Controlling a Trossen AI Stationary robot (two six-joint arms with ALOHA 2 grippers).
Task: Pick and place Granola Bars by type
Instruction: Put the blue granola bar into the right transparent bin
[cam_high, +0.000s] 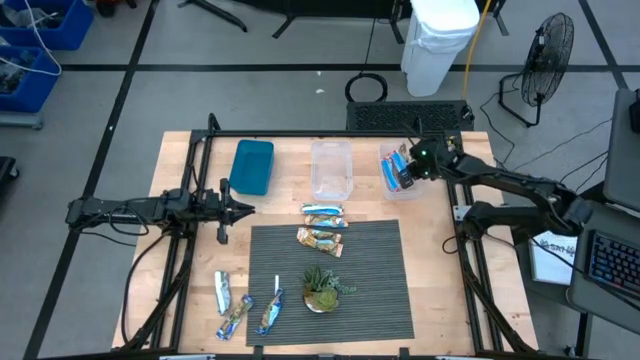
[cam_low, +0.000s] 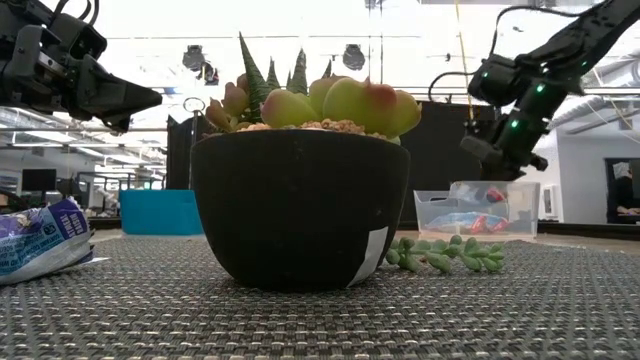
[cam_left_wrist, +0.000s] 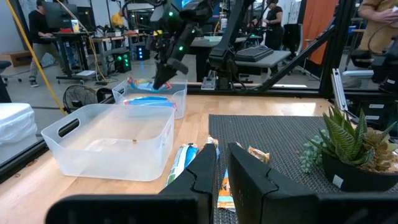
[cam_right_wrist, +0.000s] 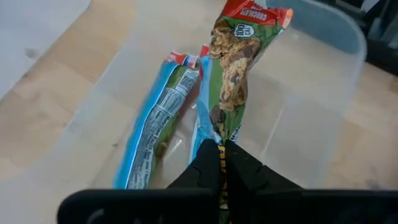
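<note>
The right gripper (cam_high: 405, 178) is positioned over the small clear bin (cam_high: 418, 188) at the right rear of the table, with its fingers (cam_right_wrist: 244, 169) closed on the lower end of a red-and-green granola bar (cam_right_wrist: 239, 56), which hangs into the bin. A second blue-wrapped bar (cam_right_wrist: 157, 121) lies on the bin floor just beside the held one. The left gripper (cam_high: 240, 209) hovers above the table left of centre, between the teal bin (cam_high: 251, 166) and the grey ribbed mat (cam_high: 380, 290); its fingers (cam_left_wrist: 205, 177) stand slightly apart and hold nothing. A larger clear bin (cam_high: 332, 170) sits empty at the centre rear. Several bars lie in front of it: a silvery-blue bar (cam_high: 323, 210) and a tan-and-blue bar on the wood and a tan bar (cam_high: 320, 240) on the mat's rear edge. Three more bars (cam_high: 235, 318) lie near the table's front left corner. A potted succulent (cam_high: 322, 290) stands on the mat.
</note>
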